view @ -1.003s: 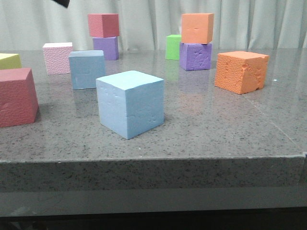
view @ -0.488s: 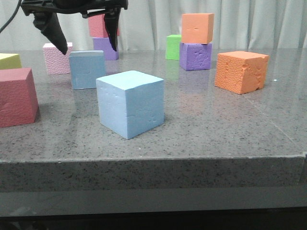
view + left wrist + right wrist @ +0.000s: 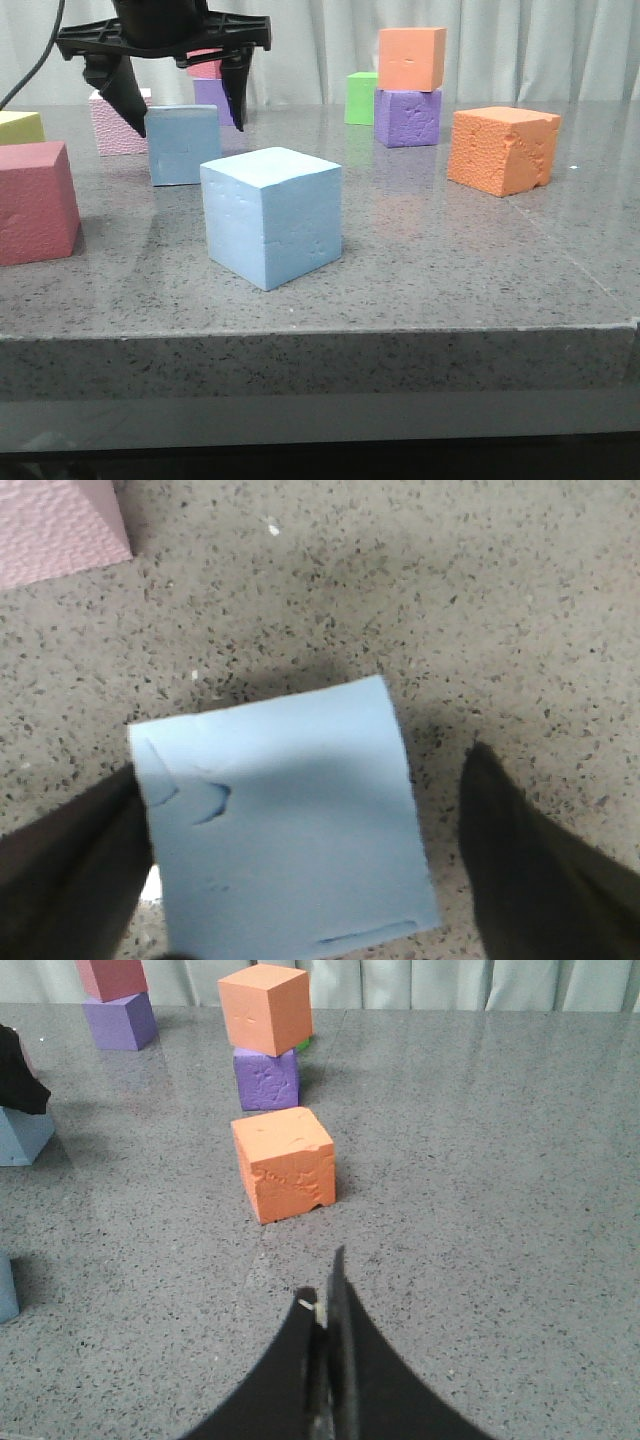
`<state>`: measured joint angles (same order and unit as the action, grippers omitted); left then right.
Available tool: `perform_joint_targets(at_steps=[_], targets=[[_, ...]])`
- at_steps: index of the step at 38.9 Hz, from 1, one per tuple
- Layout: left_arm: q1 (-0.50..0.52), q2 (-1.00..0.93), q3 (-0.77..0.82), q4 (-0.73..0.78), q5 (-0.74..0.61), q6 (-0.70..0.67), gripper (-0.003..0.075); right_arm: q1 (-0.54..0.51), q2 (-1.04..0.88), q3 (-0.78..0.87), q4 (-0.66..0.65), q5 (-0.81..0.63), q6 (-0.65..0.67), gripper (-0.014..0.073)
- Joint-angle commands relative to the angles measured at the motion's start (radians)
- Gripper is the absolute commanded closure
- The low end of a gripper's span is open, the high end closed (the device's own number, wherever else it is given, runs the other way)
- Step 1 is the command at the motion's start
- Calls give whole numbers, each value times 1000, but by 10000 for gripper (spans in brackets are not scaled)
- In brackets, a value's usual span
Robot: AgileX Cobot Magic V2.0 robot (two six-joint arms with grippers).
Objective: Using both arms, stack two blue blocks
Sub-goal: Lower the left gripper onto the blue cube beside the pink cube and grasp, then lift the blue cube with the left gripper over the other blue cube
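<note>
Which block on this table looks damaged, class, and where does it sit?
The large orange block toward the table's right has a gouged, crumbled corner and pitted faces. The purple block behind it, under a smaller orange block, is dented too.

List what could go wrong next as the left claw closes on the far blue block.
1. The left claw straddles the far blue block off-centre: one finger is at its edge, the other apart, so closing may push or twist it.
2. The pink block stands close by; a finger might clip it.
</note>
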<state>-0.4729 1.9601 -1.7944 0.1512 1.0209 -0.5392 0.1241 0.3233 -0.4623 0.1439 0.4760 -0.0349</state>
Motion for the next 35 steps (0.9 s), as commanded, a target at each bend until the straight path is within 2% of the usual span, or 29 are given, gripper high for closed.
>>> perform_joint_targets(at_steps=[1, 6, 13, 19, 24, 35], targets=[[4, -52, -31, 5, -43, -3, 260, -5, 4, -27, -2, -87, -8, 662], [4, -52, -31, 5, -43, -3, 357, -5, 4, -27, -2, -87, -8, 662], [-2, -56, -73, 5, 18, 1, 409, -5, 4, -27, -2, -87, -8, 662], [-26, -72, -148, 3, 100, 94, 408, -5, 4, -27, -2, -87, -8, 662], [-49, -113, -157, 3, 110, 124, 408, -5, 4, -27, -2, -87, -8, 662], [-153, -255, -91, 152, 121, 144, 408, -5, 4, -27, -2, -88, -8, 662]])
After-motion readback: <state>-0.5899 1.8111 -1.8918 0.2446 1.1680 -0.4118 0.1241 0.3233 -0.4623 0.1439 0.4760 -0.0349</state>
